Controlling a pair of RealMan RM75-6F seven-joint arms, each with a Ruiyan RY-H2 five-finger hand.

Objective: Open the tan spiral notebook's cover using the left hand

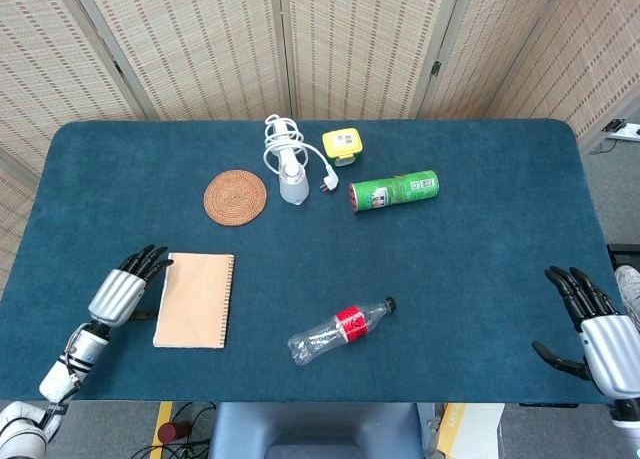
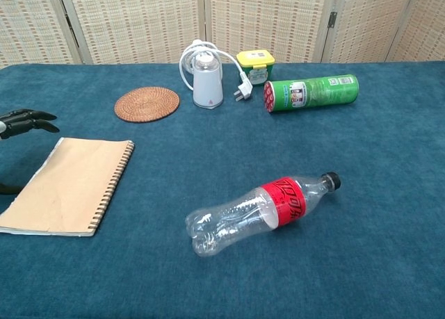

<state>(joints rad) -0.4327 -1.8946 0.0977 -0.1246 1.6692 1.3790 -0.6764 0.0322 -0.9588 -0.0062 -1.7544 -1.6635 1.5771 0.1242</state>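
Both views are bright and evenly lit by soft, diffuse light from overhead. Shadows are faint and short, hugging the undersides of objects on the blue counter (image 1: pixel 480 259). The clear plastic bottle (image 2: pixel 259 210) carries small highlights but no harsh glare. Focus is sharp throughout, with no motion blur. The head view bends the counter's far edge slightly; the chest view shows little distortion at its edges.
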